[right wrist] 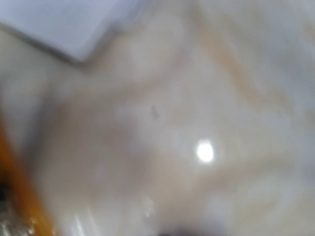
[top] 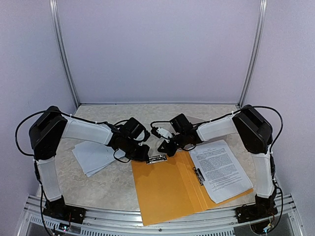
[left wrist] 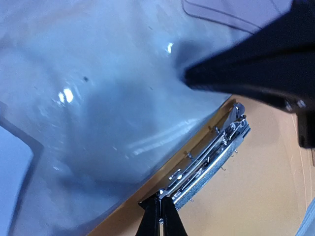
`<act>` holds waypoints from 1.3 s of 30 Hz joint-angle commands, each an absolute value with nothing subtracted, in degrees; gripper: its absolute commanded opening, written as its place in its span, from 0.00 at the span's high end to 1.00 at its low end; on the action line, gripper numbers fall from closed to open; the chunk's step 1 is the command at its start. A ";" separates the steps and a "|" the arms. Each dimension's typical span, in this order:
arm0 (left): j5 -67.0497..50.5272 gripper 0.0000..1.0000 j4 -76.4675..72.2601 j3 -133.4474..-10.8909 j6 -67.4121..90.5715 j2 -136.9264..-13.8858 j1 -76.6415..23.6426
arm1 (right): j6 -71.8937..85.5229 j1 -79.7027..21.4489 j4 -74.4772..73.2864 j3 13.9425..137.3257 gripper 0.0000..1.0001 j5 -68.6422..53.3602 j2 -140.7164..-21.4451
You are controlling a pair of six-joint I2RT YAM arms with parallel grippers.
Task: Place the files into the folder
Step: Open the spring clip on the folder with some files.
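Now left pincer (left wrist: pixel 158 215) closed, touching folder clip (left wrist: pixel 211 157); right pincer (top: pixel 164 149) closed.

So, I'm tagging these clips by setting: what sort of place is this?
Probably a robotics lab test booth: plain wall panels in aluminium framing, a marble-look tabletop, and a left arm and right arm mounted on a metal rail at its near edge.

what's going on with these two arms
Both arms are bent over the far edge of an open orange folder. The left gripper is shut, its tips against the end of the folder's metal clip; the right gripper is shut beside it, apparently empty. One printed sheet lies on the folder's right half, and more white sheets sit on the table by the left arm.
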State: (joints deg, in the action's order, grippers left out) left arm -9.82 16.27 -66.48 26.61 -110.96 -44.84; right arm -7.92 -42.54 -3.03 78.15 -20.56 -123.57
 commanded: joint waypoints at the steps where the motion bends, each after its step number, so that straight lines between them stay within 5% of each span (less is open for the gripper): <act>1: -17.41 1.00 29.66 -62.89 26.42 -112.76 -48.45 | -6.65 -41.41 -11.11 74.70 1.00 -8.92 -130.22; 10: -13.67 1.00 29.39 -65.50 23.79 -112.19 -43.38 | -7.45 -41.15 -5.88 71.54 0.98 -12.92 -123.28; 19: -14.15 1.00 28.90 -72.30 12.32 -114.28 -39.98 | -9.54 -40.80 2.32 69.91 0.64 -19.16 -114.22; 24: -15.91 1.00 31.99 -76.91 7.68 -116.28 -38.85 | -12.05 -40.69 2.70 69.31 0.36 -19.57 -112.45; 39: -25.19 0.92 35.79 -88.38 12.65 -113.51 -38.76 | -9.72 -40.42 0.43 65.70 0.33 -14.00 -107.96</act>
